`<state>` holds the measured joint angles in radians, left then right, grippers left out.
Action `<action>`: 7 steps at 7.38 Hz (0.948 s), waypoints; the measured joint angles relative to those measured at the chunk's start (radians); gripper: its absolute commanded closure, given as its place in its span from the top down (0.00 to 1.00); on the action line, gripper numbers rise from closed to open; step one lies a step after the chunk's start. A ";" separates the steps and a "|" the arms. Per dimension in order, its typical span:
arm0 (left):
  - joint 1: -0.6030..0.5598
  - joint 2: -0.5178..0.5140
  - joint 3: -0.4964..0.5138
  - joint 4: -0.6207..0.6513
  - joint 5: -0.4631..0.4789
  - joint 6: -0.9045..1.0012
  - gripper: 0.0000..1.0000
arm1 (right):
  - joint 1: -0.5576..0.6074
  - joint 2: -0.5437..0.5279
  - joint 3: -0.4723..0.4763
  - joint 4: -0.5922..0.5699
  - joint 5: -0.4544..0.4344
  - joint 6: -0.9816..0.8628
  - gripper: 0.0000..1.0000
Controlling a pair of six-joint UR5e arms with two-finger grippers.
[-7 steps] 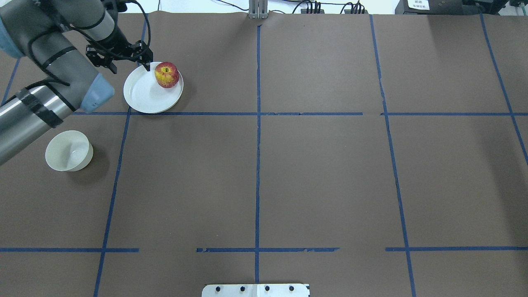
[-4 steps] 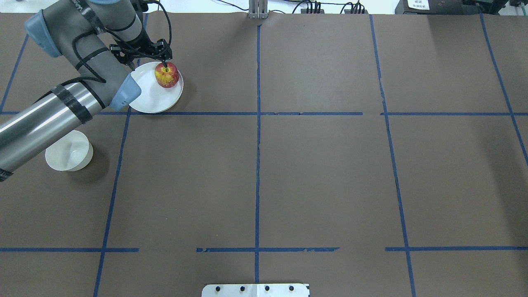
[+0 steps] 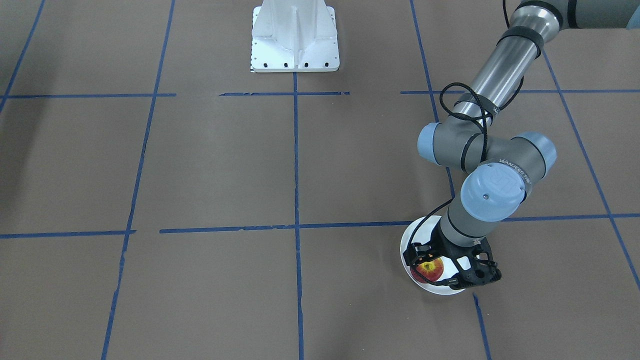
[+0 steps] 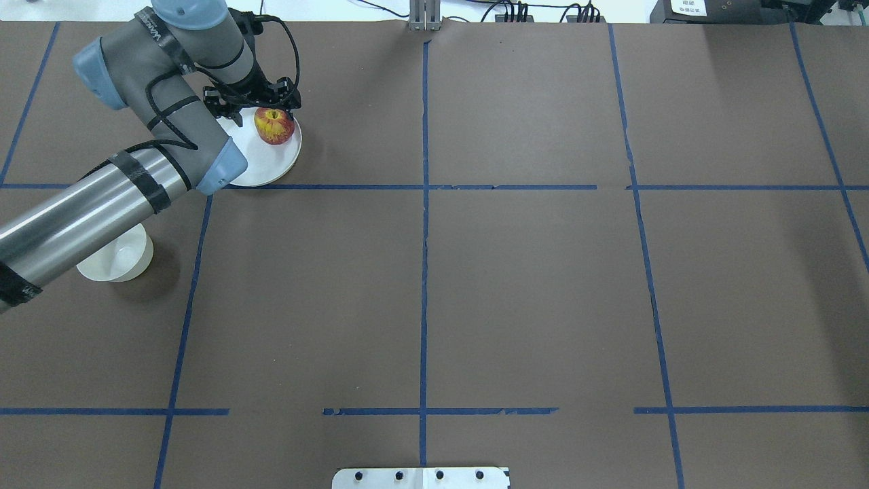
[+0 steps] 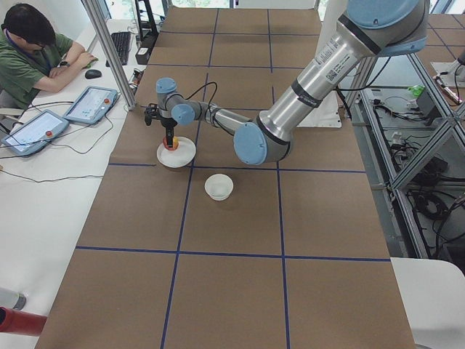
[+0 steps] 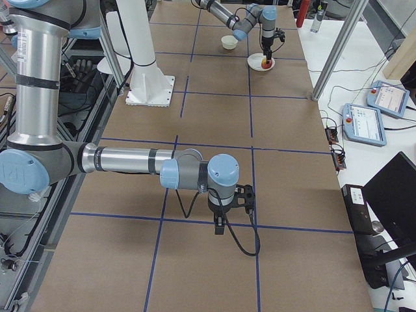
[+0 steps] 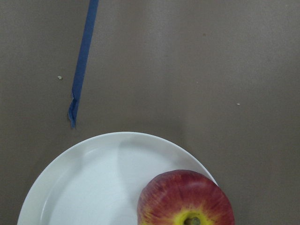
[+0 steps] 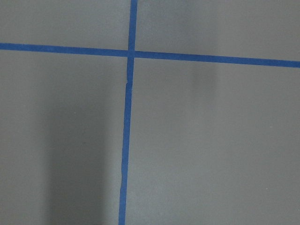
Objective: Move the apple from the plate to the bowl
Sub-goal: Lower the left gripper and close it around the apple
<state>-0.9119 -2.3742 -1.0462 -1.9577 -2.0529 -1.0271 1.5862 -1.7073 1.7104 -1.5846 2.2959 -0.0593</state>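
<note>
Apple (image 4: 274,126) rests on the far right portion of the white plate (image 4: 261,170), at the far left of the paper-covered table (image 4: 516,285). Left gripper (image 4: 256,105) hangs just above the apple, fingers spread, grasping nothing. Cream bowl (image 4: 122,261) stands nearer and further left, apart from the plate. Right gripper (image 6: 222,224): finger state cannot be told.

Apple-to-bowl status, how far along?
Done: approach only; the left gripper is open directly over the apple. In hand: nothing gripped, the apple sits on the plate. Left: close on it, lift, carry to the empty bowl, release.
</note>
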 measured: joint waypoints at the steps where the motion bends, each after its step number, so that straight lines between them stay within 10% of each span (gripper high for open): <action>1: 0.003 -0.009 0.023 -0.018 0.000 -0.003 1.00 | 0.000 0.000 0.000 0.000 -0.001 0.001 1.00; 5: 0.015 -0.020 0.089 -0.081 0.001 -0.007 0.92 | 0.000 0.000 0.000 0.000 0.000 0.001 1.00; 7: 0.020 -0.020 0.097 -0.090 0.001 -0.006 0.57 | 0.000 0.000 0.000 0.000 0.000 0.001 1.00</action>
<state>-0.8923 -2.3945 -0.9496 -2.0481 -2.0520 -1.0332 1.5861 -1.7073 1.7105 -1.5846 2.2960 -0.0585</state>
